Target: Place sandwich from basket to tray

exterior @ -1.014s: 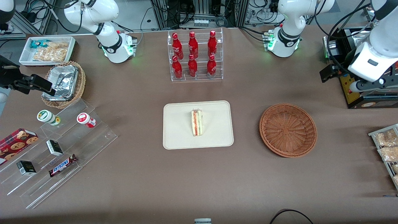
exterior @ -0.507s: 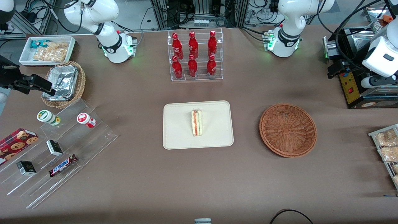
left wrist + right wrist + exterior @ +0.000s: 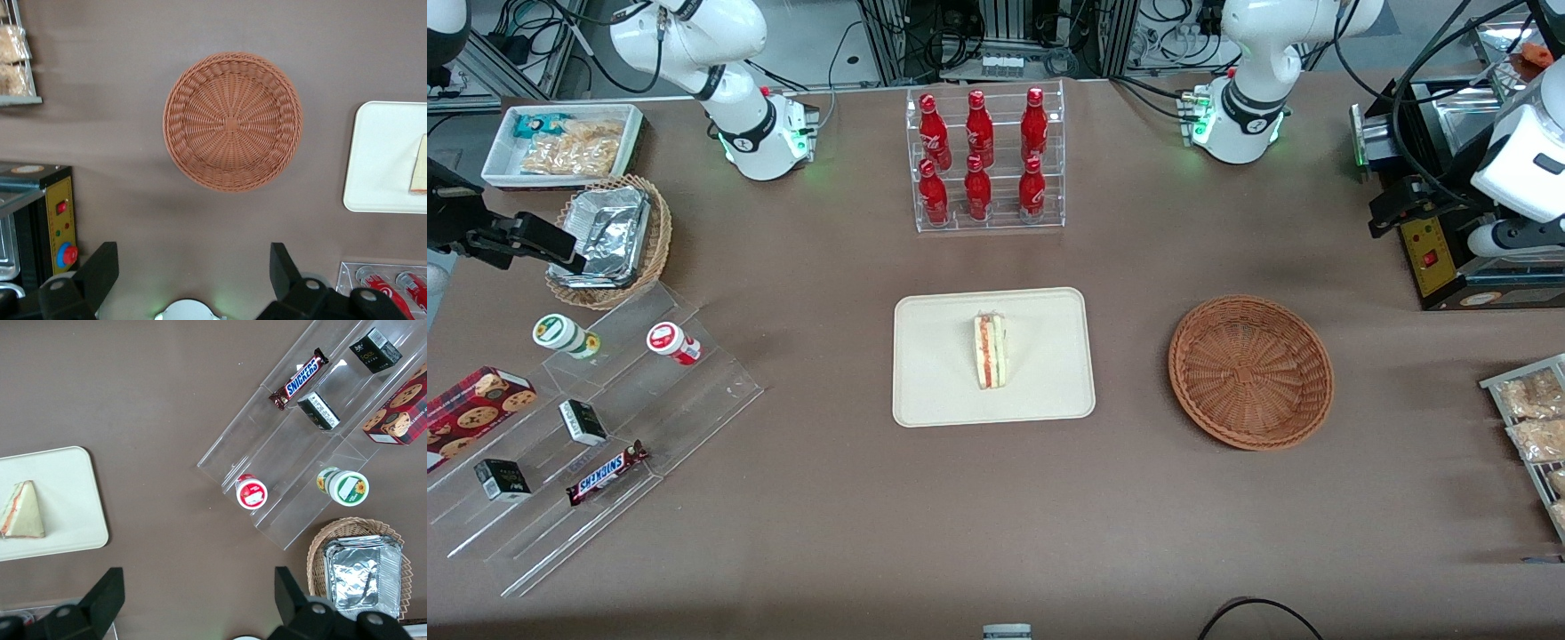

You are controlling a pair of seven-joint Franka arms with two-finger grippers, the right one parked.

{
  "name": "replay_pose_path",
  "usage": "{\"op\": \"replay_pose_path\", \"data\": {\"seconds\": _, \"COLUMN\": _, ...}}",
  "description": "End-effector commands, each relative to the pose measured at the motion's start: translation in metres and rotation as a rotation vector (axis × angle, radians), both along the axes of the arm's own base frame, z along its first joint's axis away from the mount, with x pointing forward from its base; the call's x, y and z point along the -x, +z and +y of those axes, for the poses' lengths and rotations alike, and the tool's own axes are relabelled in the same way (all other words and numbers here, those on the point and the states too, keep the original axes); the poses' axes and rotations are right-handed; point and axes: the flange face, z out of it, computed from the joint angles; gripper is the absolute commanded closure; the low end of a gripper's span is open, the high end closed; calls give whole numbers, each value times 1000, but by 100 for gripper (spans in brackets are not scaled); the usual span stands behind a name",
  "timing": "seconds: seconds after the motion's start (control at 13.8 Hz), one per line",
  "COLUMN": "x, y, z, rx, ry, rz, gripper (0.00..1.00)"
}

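Sandwich on the tray, basket empty, pincer parked high with nothing in it.

The sandwich (image 3: 990, 350) stands upright near the middle of the tray (image 3: 934, 391), at the centre of the front view, filling edge showing. The basket (image 3: 1251, 371), well apart from the tray toward the working arm's end of the table (image 3: 996, 516), holds nothing, so the transfer is already done. The pincer (image 3: 193, 267) hangs high above the table, looking down on the basket, its fingers (image 3: 100, 267) spread wide apart and empty. It seems raised clear of everything, though its height is hard to judge.
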Motion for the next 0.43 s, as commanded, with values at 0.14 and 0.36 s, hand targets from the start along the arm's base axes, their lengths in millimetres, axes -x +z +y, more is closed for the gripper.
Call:
{"op": "replay_pose_path", "data": {"seconds": 0.14, "x": -7, "y": 5, "z": 9, "rx": 11, "ry": -58, "rz": -35, "gripper": 0}}
{"op": "replay_pose_path", "data": {"seconds": 0.36, "x": -11, "y": -2, "z": 10, "rx": 9, "ry": -55, "rz": -21, "gripper": 0}}
